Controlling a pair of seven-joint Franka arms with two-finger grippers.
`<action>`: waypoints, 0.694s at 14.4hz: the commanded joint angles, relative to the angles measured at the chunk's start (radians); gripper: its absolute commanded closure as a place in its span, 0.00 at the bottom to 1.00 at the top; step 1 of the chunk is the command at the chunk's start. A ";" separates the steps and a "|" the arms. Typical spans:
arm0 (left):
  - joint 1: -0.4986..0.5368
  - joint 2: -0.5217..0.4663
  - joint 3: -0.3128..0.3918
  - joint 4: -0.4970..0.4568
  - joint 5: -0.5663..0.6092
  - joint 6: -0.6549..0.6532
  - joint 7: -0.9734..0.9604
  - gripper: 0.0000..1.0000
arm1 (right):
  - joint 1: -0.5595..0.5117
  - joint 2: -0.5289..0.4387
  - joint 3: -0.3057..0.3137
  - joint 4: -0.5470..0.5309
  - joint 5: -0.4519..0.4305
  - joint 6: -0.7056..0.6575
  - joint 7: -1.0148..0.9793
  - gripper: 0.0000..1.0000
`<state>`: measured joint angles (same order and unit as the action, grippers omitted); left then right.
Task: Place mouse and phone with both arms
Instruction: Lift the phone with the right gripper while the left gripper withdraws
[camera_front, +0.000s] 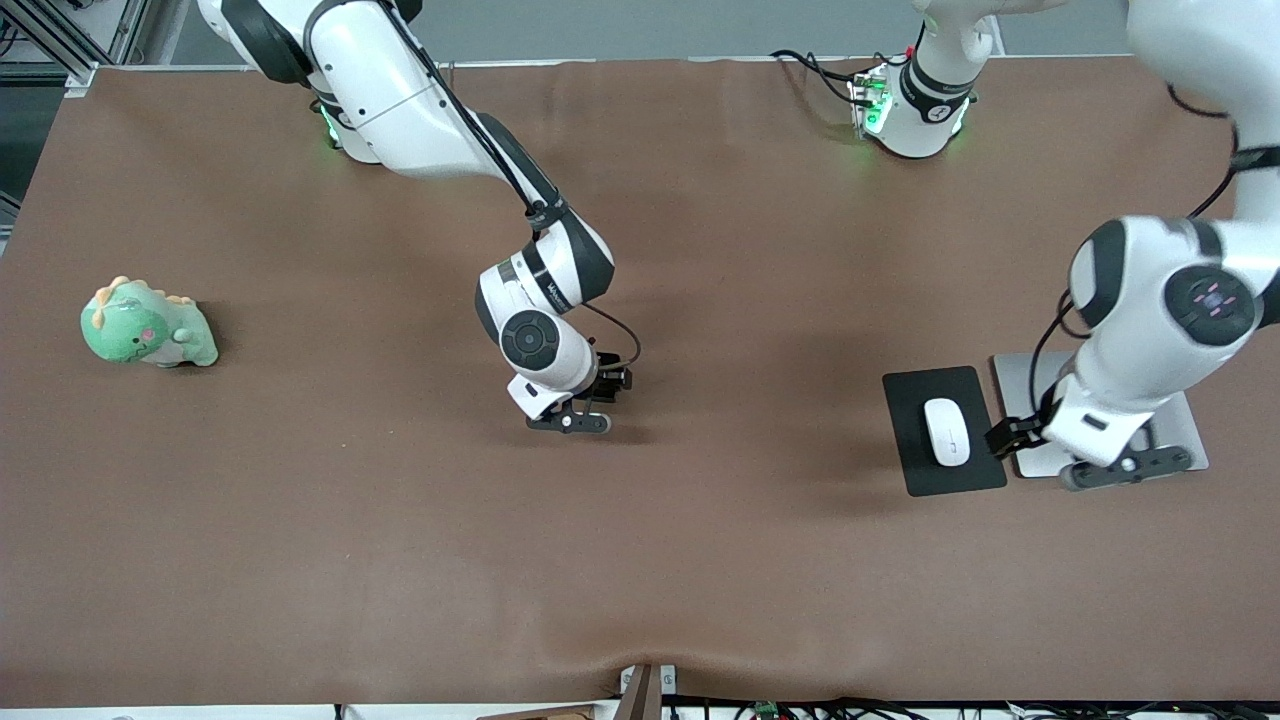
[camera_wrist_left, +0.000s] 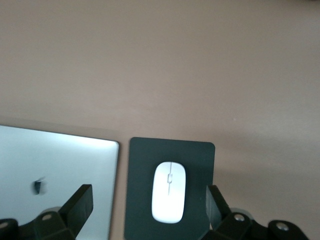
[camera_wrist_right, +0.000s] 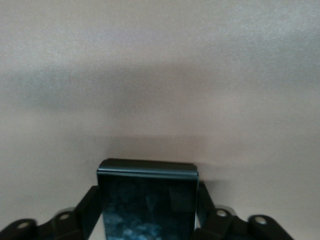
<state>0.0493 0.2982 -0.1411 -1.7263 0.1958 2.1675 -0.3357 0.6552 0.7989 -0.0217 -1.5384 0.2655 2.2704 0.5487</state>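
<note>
From your front camera the right gripper hangs over bare brown table mid-table with its load hidden, but the right wrist view shows its fingers clamped on the black phone. The left gripper hovers over the silver laptop, fingers spread wide and empty, while the white mouse lies on the dark mat just beside it.

I'm looking at a robotics lab bench: two white arms bolted to a table under plain brown cloth, green lights on their bases, loose cables along the edge, metal framing in the corner.
</note>
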 joint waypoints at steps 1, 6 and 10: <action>0.009 -0.105 -0.011 0.014 0.005 -0.125 0.004 0.00 | 0.009 0.005 -0.012 0.017 -0.037 -0.023 0.053 1.00; 0.011 -0.241 -0.012 0.096 -0.117 -0.363 0.119 0.00 | -0.054 -0.021 -0.012 0.081 -0.040 -0.161 0.050 1.00; 0.012 -0.309 0.003 0.137 -0.156 -0.480 0.207 0.00 | -0.136 -0.046 -0.012 0.077 -0.042 -0.173 -0.022 1.00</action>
<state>0.0540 0.0232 -0.1403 -1.6035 0.0674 1.7386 -0.1688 0.5699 0.7860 -0.0500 -1.4499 0.2422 2.1216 0.5603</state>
